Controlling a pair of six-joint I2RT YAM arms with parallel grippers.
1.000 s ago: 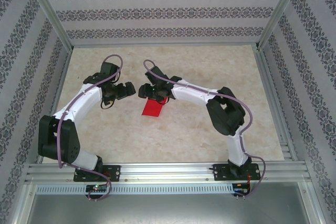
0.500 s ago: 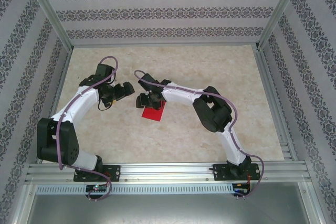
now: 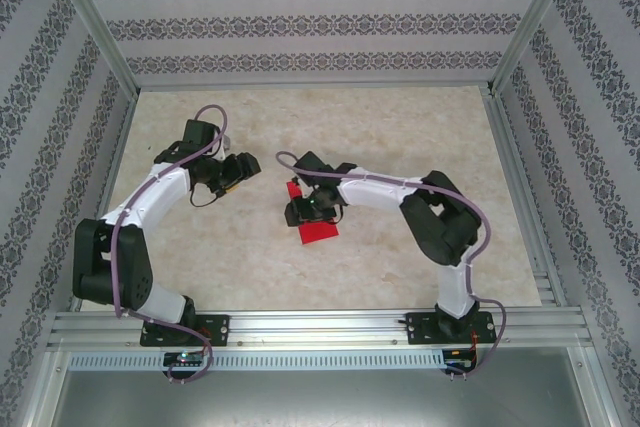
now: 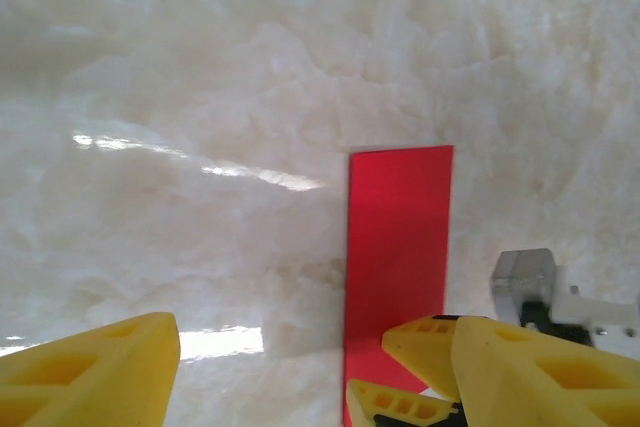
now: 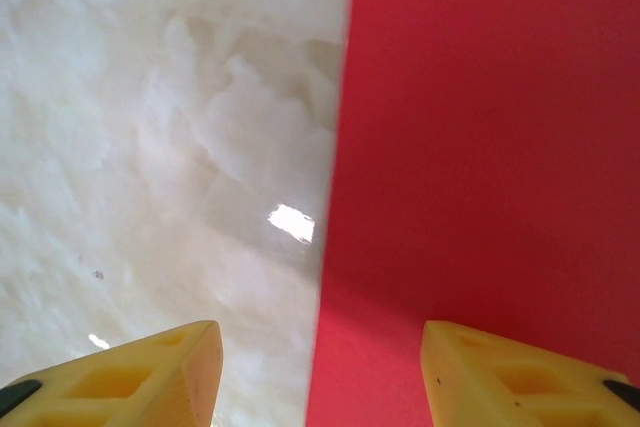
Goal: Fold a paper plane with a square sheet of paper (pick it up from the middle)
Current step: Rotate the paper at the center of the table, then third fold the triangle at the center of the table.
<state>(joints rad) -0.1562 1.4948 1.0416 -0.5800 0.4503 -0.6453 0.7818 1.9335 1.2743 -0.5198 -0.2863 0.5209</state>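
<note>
Glossy cream marbled tabletop (image 3: 400, 127) enclosed by striped damask-patterned walls (image 3: 300, 22) and aluminium rails (image 3: 320, 325).

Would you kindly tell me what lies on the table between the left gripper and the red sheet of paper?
Nothing: in the top view, the stretch of table between the left gripper and the red sheet of paper is bare.

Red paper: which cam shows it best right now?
Left wrist: the red paper shows as a sharp strip with its far end and both long edges clear. Top external has it small, partly under the right gripper. Right wrist crops it to one edge.
</note>
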